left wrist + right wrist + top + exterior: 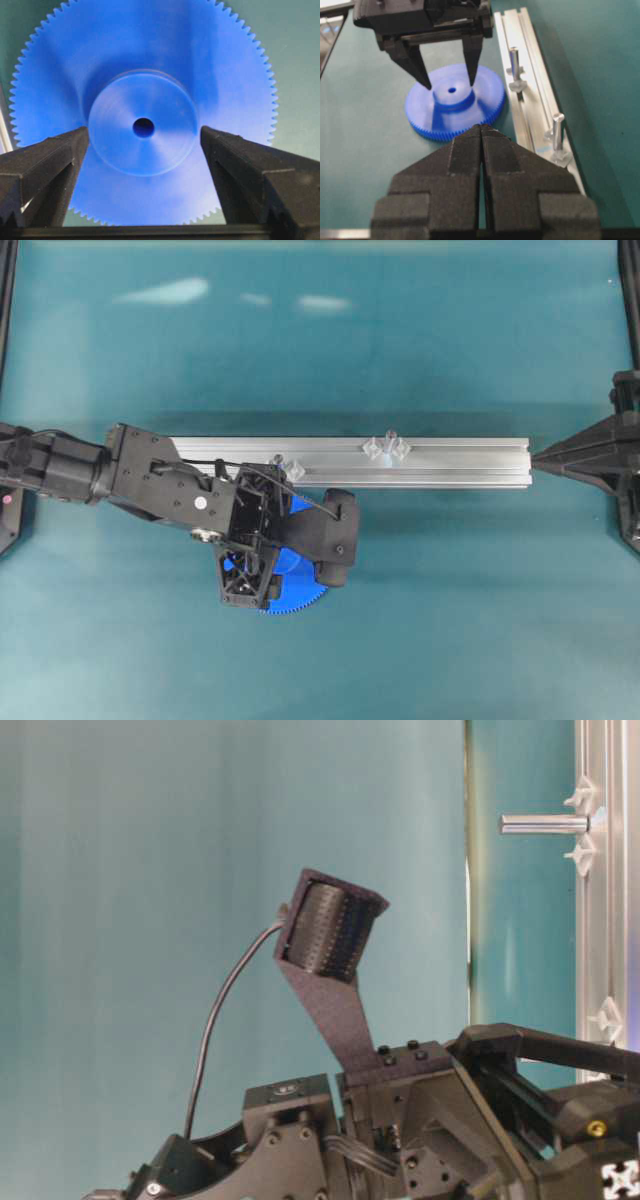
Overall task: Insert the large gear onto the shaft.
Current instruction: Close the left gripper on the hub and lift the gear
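Gear: large gear flat beside the rail, hub up, axis vertical.
Shaft: shaft upright on the rail.
Jaws: my left gripper spread astride the hub; my right gripper together.

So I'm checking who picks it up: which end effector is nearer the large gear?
Left. The left end effector hangs open astride the large gear's hub; the right end effector sits shut, back from its rim.
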Motion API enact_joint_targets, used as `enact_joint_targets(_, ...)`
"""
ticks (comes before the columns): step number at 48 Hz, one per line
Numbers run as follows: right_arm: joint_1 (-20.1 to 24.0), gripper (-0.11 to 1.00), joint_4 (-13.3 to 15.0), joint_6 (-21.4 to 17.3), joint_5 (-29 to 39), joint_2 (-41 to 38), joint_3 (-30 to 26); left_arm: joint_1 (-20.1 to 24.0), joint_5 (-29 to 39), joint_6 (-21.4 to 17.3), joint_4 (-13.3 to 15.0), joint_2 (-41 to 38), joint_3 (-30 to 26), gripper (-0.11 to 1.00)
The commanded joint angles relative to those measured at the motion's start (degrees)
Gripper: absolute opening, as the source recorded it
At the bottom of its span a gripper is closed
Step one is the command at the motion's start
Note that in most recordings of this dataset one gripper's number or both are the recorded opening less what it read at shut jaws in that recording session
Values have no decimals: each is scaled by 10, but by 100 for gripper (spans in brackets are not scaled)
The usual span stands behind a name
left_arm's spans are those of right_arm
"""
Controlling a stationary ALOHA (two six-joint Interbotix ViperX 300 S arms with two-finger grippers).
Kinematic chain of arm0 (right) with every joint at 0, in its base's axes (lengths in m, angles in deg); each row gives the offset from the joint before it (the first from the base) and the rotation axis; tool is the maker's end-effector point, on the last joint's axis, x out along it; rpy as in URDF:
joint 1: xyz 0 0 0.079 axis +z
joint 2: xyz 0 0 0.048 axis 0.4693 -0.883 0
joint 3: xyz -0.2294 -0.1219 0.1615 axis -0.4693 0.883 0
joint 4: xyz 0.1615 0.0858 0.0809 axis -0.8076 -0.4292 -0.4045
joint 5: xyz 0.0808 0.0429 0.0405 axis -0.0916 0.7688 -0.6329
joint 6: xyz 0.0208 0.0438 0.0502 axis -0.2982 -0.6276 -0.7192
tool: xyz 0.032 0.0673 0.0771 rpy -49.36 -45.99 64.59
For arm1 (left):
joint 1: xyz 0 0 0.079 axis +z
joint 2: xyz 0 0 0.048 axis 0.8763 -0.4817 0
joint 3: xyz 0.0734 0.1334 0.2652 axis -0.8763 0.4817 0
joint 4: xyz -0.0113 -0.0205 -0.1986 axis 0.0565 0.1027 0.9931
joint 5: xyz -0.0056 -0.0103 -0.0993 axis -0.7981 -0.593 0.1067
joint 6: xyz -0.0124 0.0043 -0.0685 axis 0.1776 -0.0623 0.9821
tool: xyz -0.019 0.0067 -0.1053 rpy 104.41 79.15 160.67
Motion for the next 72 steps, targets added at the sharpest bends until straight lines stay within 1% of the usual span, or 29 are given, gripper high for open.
enact_joint_targets(1,-1,1,-1,-6,-4,-4,-7,2,-2,1,-1,7,-13,94)
enact_joint_targets(15,-2,1,0,-6,-3,-4,-6,6,-15,2,-1,2,-11,94)
enact_joint_targets(37,-2,1,0,-8,-3,-4,-2,11,-16,4,-1,-11,-10,94)
enact_joint_targets(50,-2,1,0,-25,-3,-4,0,9,-16,15,-1,-12,-8,94)
enact_joint_targets(59,-1,1,-1,-25,-4,-4,1,9,-16,24,-1,-12,-4,94)
enact_joint_targets(72,-1,1,0,-25,-4,-4,1,9,-16,25,-2,-14,-2,94)
